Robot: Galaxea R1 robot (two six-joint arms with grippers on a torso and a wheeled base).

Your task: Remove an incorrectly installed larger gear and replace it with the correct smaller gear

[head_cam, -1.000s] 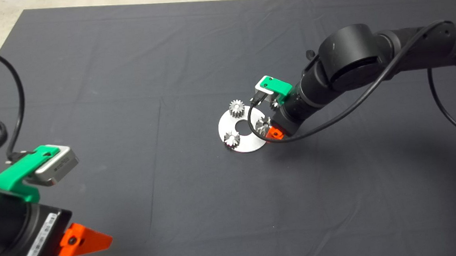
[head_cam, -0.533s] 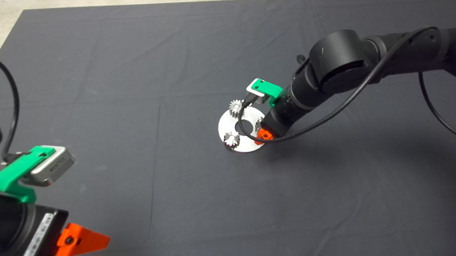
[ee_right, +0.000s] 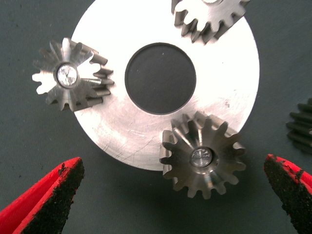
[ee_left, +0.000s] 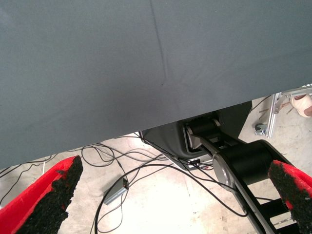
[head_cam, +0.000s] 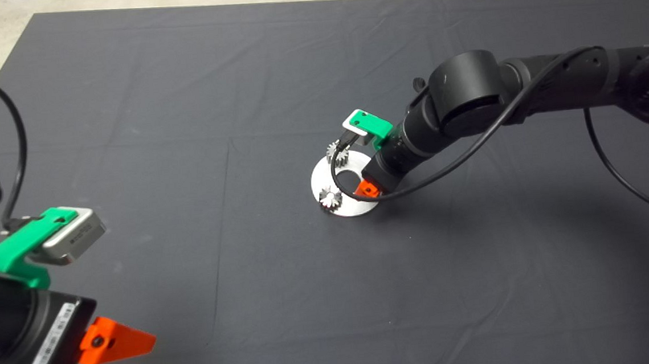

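While the left gripper (head_cam: 120,343) is waiting open at the mat's near left corner, nothing is being held there.

Right gripper (ee_right: 173,204): hanging open over the disc (ee_right: 234,87), fingers (ee_right: 53,195) spread wide either side of the nearest gear, not touching it.

Larger gear (ee_right: 204,155): sitting on its pin at the disc's edge, overhanging the mat (ee_right: 19,29); the widest of the three mounted, as far as I can judge. Removal is not yet done.

Two other gears (ee_right: 72,75) are sitting on pins round the disc's centre hole.

Smaller gear (ee_right: 302,127): a dark toothed piece is lying on the mat just beside the disc, mostly cut off; probably the replacement, not yet installed.
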